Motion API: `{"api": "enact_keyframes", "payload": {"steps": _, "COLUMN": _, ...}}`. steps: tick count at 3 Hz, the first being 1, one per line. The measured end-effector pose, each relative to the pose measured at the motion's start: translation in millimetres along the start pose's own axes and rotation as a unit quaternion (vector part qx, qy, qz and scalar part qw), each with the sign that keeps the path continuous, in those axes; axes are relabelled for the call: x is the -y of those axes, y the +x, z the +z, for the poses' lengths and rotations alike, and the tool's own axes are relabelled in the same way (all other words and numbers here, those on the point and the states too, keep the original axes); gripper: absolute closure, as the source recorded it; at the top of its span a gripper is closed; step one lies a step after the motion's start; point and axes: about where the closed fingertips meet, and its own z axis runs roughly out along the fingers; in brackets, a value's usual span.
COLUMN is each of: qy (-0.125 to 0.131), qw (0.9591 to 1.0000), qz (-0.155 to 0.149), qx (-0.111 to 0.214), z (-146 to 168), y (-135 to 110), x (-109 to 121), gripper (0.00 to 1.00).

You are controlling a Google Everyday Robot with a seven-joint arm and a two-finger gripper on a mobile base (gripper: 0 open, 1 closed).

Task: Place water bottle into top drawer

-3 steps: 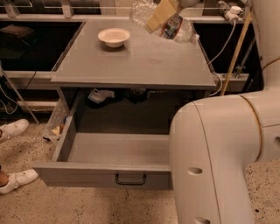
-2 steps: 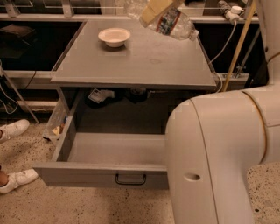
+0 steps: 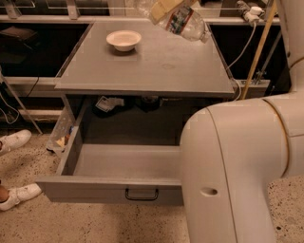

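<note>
Fingers of the gripper, tan, at the 12 o'clock edge of the view. Pressed shut on the water bottle, gripping the crinkled plastic near its base end. Hold it tilted in the air, white cap pointing toward 4 o'clock, red-and-blue label band facing the camera. Hang above the far right part of the desk, off its grey top.

At 9 o'clock from the bottle, well apart, on the desk: white bowl, upright.

Below the desk, toward 6 o'clock: top drawer, standing open, with a black wire handle at the middle of its flat front panel. Bottle well apart from the drawer, up at the opposite edge of the view.

At 4 o'clock, filling the near corner: bulky white arm, covering the drawer's right end.

At 8 o'clock, on the speckled floor: white shoes, two of them, one nearer the camera than the other.

At 2 o'clock, beside the desk: cables and a yellowish pole, leaning.
</note>
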Motion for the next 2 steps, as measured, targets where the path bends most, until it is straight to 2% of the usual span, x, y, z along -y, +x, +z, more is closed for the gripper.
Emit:
{"api": "enact_keyframes", "payload": {"steps": 1, "qy": 0.002, "qw": 0.9980, "qz": 0.046, "qx": 0.044, "z": -14, "y": -10, "x": 3, "gripper": 1.00}}
{"api": "enact_keyframes", "payload": {"steps": 2, "qy": -0.041, "qw": 0.9958, "qz": 0.049, "qx": 0.066, "z": -26, "y": -16, "x": -22, "gripper": 1.00}}
